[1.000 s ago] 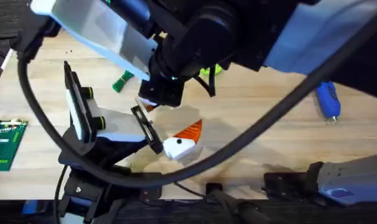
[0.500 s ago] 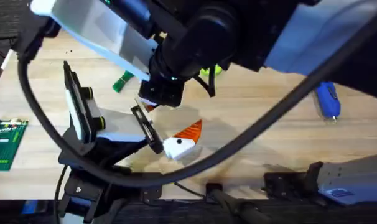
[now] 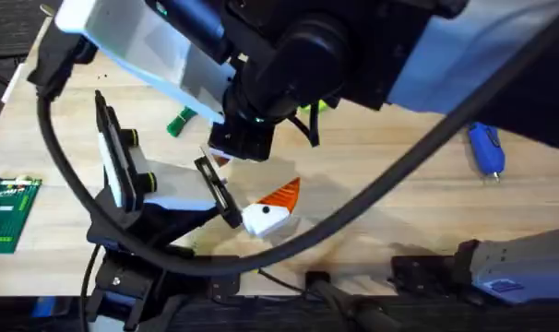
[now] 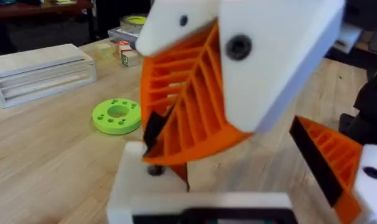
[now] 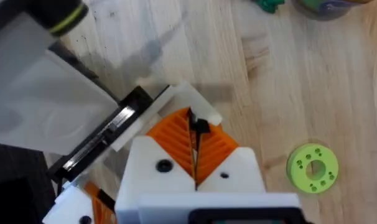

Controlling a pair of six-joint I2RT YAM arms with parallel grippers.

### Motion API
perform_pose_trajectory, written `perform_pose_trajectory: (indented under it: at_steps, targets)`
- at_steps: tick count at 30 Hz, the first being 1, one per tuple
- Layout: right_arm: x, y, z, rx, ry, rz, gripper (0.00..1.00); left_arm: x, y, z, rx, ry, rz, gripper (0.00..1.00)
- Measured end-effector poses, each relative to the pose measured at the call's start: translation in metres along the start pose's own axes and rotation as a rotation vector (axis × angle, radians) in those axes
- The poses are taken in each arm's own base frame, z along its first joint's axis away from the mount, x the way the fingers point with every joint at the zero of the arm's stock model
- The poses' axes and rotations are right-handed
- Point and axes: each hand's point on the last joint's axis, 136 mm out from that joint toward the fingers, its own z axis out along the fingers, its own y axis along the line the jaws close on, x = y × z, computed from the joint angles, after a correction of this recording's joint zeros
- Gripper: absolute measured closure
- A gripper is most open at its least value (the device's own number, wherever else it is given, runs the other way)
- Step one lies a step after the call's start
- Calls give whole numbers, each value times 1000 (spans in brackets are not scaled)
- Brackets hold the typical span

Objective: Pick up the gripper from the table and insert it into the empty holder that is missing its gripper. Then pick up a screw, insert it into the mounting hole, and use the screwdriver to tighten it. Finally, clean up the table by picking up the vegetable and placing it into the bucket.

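Observation:
My left gripper (image 4: 238, 186) stands open low over the table (image 3: 399, 198). One finger carries an orange pad (image 4: 335, 165). The other carries one too, on its white holder (image 4: 135, 186), with a dark mounting hole facing up. My right gripper (image 5: 191, 118) hangs between them, tips down over the holder (image 5: 188, 99), shut on a small black piece that looks like a screw (image 5: 201, 126). In the overhead view my right gripper (image 3: 226, 157) is partly hidden by its own arm. The blue screwdriver (image 3: 485, 149) lies at the right. The vegetable (image 3: 181, 122) lies beside the bucket (image 5: 325, 6).
A lime-green round disc (image 4: 117, 116) lies on the wood near both grippers. A grey ridged tray (image 4: 42, 71) and small blocks (image 4: 123, 53) sit farther back. A green board (image 3: 3, 212) rests at the left edge. My right arm and a black cable cross over the table's middle.
My right arm's upper part has shifted slightly in the overhead view. Both grippers keep their places and states.

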Motion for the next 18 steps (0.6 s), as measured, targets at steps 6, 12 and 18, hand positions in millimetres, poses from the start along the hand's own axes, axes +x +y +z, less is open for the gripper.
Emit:
perform_pose_trajectory:
  at_steps: [6,12,18]
  targets:
    - [0,0,0,0,-1,0,994,0,0,0,0,0,0,8]
    - [-2,-1,0,2,-7,14,994,0,0,0,0,-1,2,8]
    - [-2,-1,0,3,-8,19,994,0,0,0,0,-1,2,8]
